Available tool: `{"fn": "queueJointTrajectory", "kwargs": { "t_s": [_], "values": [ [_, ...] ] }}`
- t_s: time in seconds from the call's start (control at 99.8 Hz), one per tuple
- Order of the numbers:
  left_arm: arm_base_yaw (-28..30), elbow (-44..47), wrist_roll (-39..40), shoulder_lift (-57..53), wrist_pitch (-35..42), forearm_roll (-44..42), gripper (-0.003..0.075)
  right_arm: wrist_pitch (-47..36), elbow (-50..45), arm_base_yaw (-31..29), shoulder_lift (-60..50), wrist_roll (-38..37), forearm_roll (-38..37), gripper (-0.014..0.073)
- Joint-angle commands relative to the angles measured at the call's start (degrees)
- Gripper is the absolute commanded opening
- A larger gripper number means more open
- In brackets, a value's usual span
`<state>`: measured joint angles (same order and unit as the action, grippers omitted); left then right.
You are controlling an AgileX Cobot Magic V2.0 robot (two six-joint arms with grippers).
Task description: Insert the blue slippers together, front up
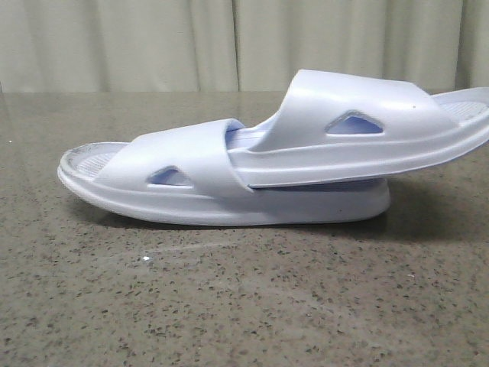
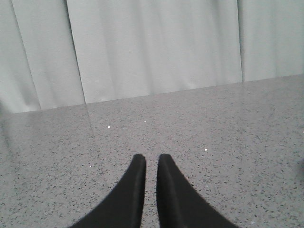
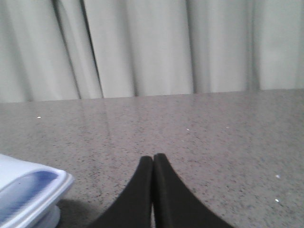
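Observation:
Two pale blue-white slippers lie pushed together on the speckled stone table. The lower slipper [image 1: 183, 164] lies flat on its sole. The upper slipper [image 1: 367, 134] has one end pushed under the lower one's strap, and its other end rises to the right. An end of a slipper [image 3: 28, 190] shows in the right wrist view, beside my right gripper [image 3: 153, 157], which is shut and empty. My left gripper [image 2: 151, 159] has only a narrow slit between its fingers, is empty, and hangs over bare table. Neither gripper shows in the front view.
The grey speckled table [image 1: 229, 306] runs back to a pale curtain [image 1: 153, 46] along its far edge. The curtain also shows in the left wrist view [image 2: 156, 47] and in the right wrist view [image 3: 142, 47].

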<state>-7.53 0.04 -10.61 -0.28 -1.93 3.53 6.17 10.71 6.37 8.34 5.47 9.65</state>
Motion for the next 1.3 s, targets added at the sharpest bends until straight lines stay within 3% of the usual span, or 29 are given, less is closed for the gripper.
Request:
{"fn": "queueJointTrajectory", "kwargs": {
  "t_s": [0.0, 0.321, 0.702, 1.293],
  "values": [
    [0.01, 0.6, 0.52, -1.62, 4.72, 0.13, 0.0016, 0.7, 1.54, -3.08, -2.05, -10.62, -9.95, -0.0107],
    [0.01, 0.6, 0.52, -1.62, 4.72, 0.13, 0.0016, -1.3, -5.67, -4.04, -10.15, -12.69, -13.77, -0.0107],
    [0.01, 0.6, 0.52, -1.62, 4.72, 0.13, 0.0016, -7.15, -12.53, -4.04, -10.07, -15.1, -13.36, -0.0107],
    [0.01, 0.6, 0.52, -1.62, 4.72, 0.13, 0.0016, -5.18, -12.52, -1.14, -10.07, -15.1, -14.08, -0.0107]
  ]
}}
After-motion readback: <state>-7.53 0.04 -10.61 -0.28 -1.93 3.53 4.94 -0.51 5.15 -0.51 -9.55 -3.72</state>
